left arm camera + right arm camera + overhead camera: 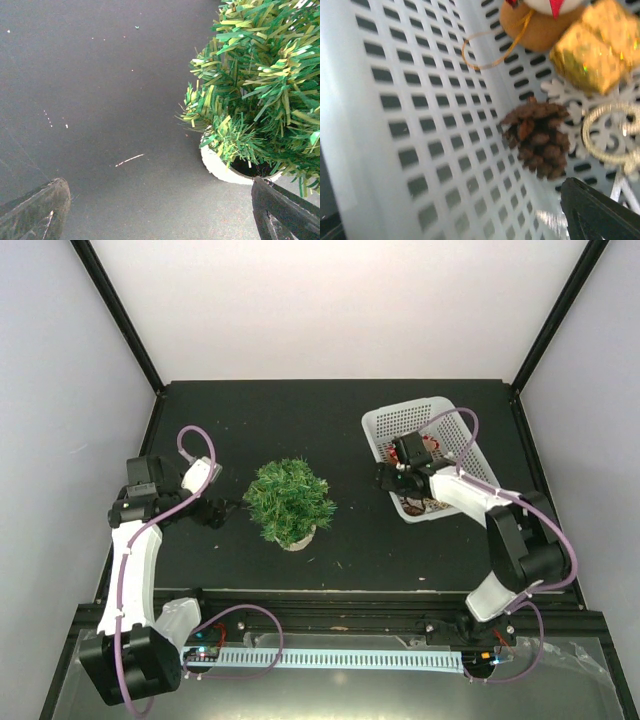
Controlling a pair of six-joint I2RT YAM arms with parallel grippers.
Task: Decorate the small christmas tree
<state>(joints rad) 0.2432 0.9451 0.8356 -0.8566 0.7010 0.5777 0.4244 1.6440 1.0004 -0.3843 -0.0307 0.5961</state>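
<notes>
**A:** Surface and room?

**B:** Matte black table point(340, 415). The left wrist view shows pale specks and 1 short pale sliver point(129, 160) on it. Plain white walls point(330, 300) on 3 sides, with black frame posts point(120, 310) at the corners. The white mesh basket point(385, 425) stands on the table and is my reference.

**A:** Anything hidden or unclear?

**B:** From above, the right arm covers much of the basket, so its contents read only from the right wrist view.
- A brown pinecone point(537, 140) lies on the basket floor.
- A gold wrapped box point(592, 52) is blurred.
- A white snowflake point(562, 89) lies partly under both.
- A glittery ring point(607, 132) is cut off by the frame edge.
- A brown ornament point(540, 27) with a gold cord is cut off at the top.

**A:** The tree?

**B:** The small christmas tree point(289, 498) stands left of the basket, well apart from it. It is upright on a pale round base point(298, 538). Its long axis is vertical and its tip points toward the overhead camera, so it shows as a round green crown. The branches hide most of the base.

**A:** Pincers?

**B:** The left gripper point(215, 512) is beyond the tree from the basket, just beside the tree and pointing at it. Its fingers are spread wide with nothing between them. The right gripper point(400, 480) is astride the basket's left rim, also spread. 1 finger point(600, 210) is near the pinecone, but I cannot tell whether it touches. The other finger shows only as a dark corner.
</notes>
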